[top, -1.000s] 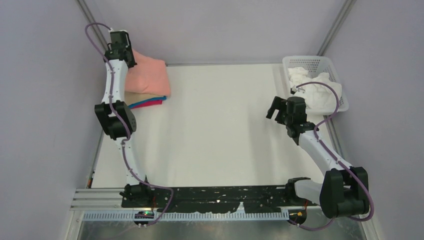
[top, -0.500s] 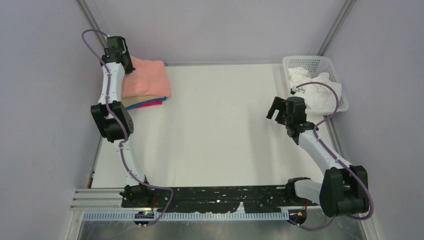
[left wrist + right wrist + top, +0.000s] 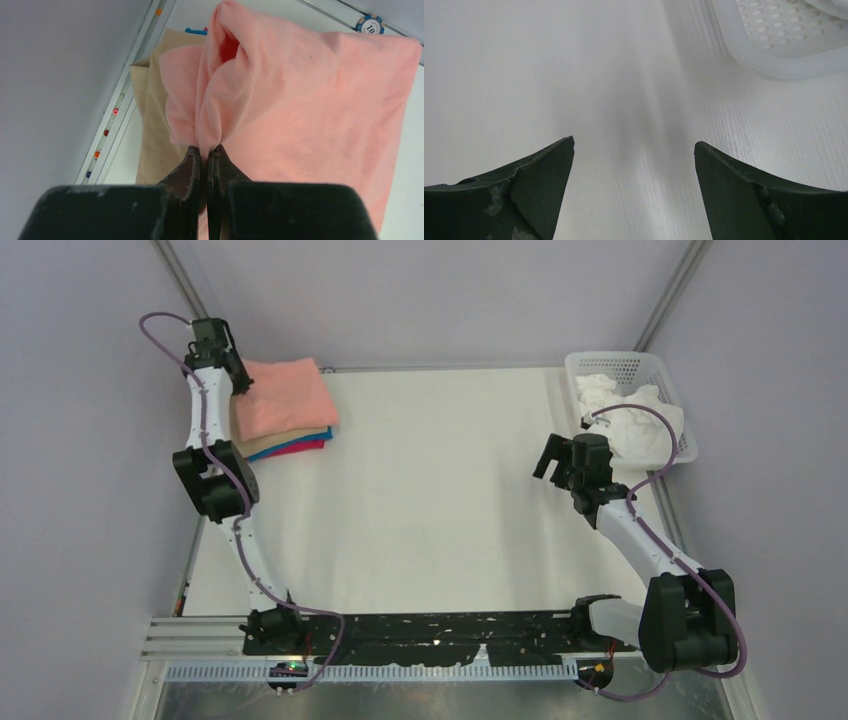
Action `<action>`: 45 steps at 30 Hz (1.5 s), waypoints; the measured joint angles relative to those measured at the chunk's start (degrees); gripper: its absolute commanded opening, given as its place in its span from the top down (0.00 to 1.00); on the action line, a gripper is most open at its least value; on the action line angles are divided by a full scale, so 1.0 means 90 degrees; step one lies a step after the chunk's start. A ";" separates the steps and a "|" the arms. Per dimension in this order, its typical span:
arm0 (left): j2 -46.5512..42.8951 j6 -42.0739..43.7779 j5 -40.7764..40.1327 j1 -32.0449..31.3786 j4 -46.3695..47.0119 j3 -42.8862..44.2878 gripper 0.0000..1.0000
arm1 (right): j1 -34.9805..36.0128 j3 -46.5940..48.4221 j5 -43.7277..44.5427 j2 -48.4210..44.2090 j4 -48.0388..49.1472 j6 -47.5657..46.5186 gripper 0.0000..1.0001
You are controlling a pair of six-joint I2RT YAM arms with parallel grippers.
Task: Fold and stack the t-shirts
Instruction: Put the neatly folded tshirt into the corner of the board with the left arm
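A folded salmon-pink t-shirt (image 3: 288, 396) lies on top of a stack at the table's far left, over a tan shirt (image 3: 262, 447) and the edges of a blue and a magenta shirt (image 3: 305, 444). My left gripper (image 3: 238, 377) is shut on a pinched fold of the pink shirt (image 3: 300, 95) at its left edge; the tan shirt (image 3: 152, 130) shows beneath. My right gripper (image 3: 551, 457) is open and empty above bare table, its fingers (image 3: 541, 175) spread wide.
A white lattice basket (image 3: 590, 364) holding crumpled white cloth (image 3: 630, 420) stands at the far right; its corner shows in the right wrist view (image 3: 784, 47). Grey walls close in the left, back and right. A metal rail runs along the table's left edge (image 3: 117, 107).
My left gripper has moved left and toward the front, pulling the pink shirt's left edge with it; the shirt now lies flatter on the stack. The right arm has not moved.
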 measured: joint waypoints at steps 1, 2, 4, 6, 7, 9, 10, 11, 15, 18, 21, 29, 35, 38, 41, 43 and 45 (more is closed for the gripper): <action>0.0022 -0.0007 0.0039 0.0039 -0.0019 0.0007 1.00 | 0.0000 0.0000 0.0005 0.0000 -0.0005 0.0000 0.05; 0.0044 -0.0019 0.0066 0.0066 -0.0049 0.0024 1.00 | 0.0000 0.0000 0.0007 0.0000 -0.0005 0.0002 0.05; 0.0146 -0.0097 0.0087 0.0119 -0.0197 0.0180 0.92 | 0.0000 0.0000 0.0010 0.0000 -0.0005 0.0002 0.05; 0.0253 -0.0189 0.0087 0.0155 -0.0316 0.0357 0.77 | 0.0000 0.0000 0.0010 0.0005 -0.0007 0.0000 0.05; 0.0289 -0.0260 0.0087 0.0168 -0.0367 0.0418 0.70 | 0.0000 0.0000 0.0010 0.0010 -0.0007 0.0000 0.05; 0.0323 -0.0391 0.0078 0.0204 -0.0452 0.0474 0.45 | 0.0000 0.0000 0.0010 0.0024 -0.0015 0.0000 0.05; 0.0323 -0.0442 0.0075 0.0231 -0.0481 0.0476 0.29 | 0.0000 0.0000 0.0010 0.0034 -0.0017 0.0000 0.05; 0.0321 -0.0478 0.0083 0.0262 -0.0500 0.0476 0.23 | 0.0000 0.0000 0.0007 0.0039 -0.0019 0.0000 0.05; 0.0318 -0.0704 0.0114 0.0396 -0.0527 0.0466 0.01 | 0.0000 0.0000 0.0007 0.0039 -0.0022 0.0000 0.05; 0.0240 -0.0845 0.0345 0.0452 -0.0503 0.0364 0.00 | 0.0000 0.0000 0.0005 0.0039 -0.0024 0.0000 0.05; 0.0046 -0.0998 0.0835 0.0474 -0.0410 0.0119 0.00 | 0.0000 0.0000 0.0005 0.0039 -0.0024 0.0002 0.05; -0.0505 -0.1530 0.2198 0.0219 0.0277 -0.0500 0.00 | 0.0000 0.0000 -0.0068 0.0039 -0.0022 0.0007 0.05; -0.0563 -0.1897 0.2798 -0.0080 0.0848 -0.0988 0.00 | 0.0000 0.0000 -0.0214 0.0068 -0.0017 0.0034 0.05; -0.0563 -0.2042 0.2863 -0.0104 0.0877 -0.1365 0.01 | 0.0000 0.0000 -0.0270 0.0109 -0.0017 0.0039 0.05; -0.0549 -0.2234 0.2735 -0.0032 0.0804 -0.1605 0.01 | 0.0000 0.0000 -0.0287 0.0131 -0.0017 0.0044 0.05; -0.0495 -0.2317 0.2667 0.0046 0.0687 -0.1622 0.00 | 0.0000 0.0000 -0.0304 0.0134 -0.0017 0.0049 0.05; -0.0454 -0.2329 0.2608 0.0112 0.0605 -0.1632 0.00 | 0.0000 0.0000 -0.0318 0.0134 -0.0015 0.0053 0.05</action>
